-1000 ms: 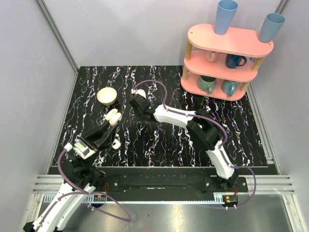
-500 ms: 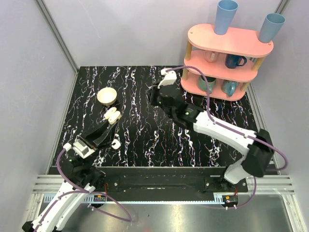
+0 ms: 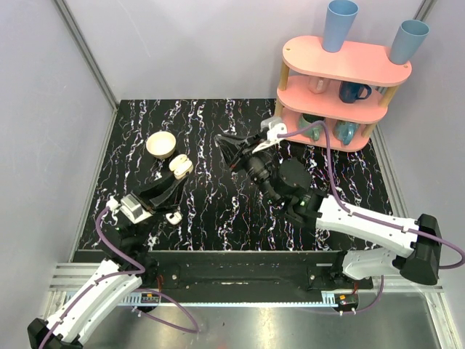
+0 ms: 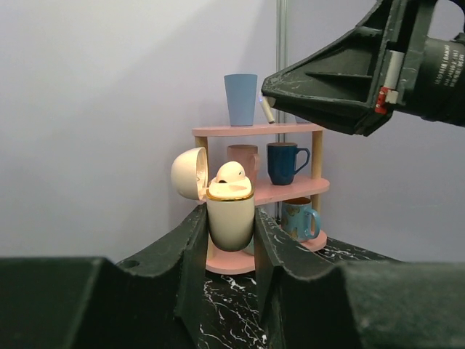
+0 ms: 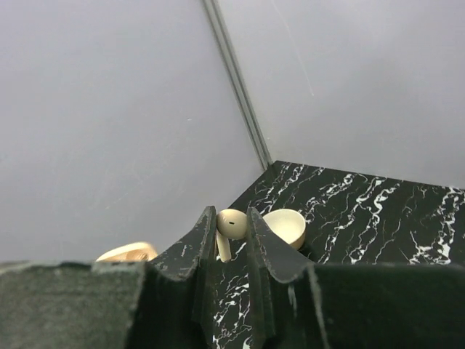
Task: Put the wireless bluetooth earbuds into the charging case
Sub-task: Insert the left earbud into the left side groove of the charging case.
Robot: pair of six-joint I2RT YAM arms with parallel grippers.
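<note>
Right arm (image 3: 349, 218) swung right | right tool (image 5: 231, 212) pinching earbud (image 5: 233, 225) | left tool (image 4: 229, 214) clamping charging case (image 4: 231, 229)

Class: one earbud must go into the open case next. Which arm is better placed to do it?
Right. The right gripper grips an earbud in the air near the open charging case, which the left gripper holds upright.

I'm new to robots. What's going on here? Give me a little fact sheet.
Left jaws: shut on the charging case, upright, lid open
In the case: first earbud already seated
Right jaws: shut on the second earbud, apart from the case
On the table: small bowl
Back right: pink shelf with mugs
</note>
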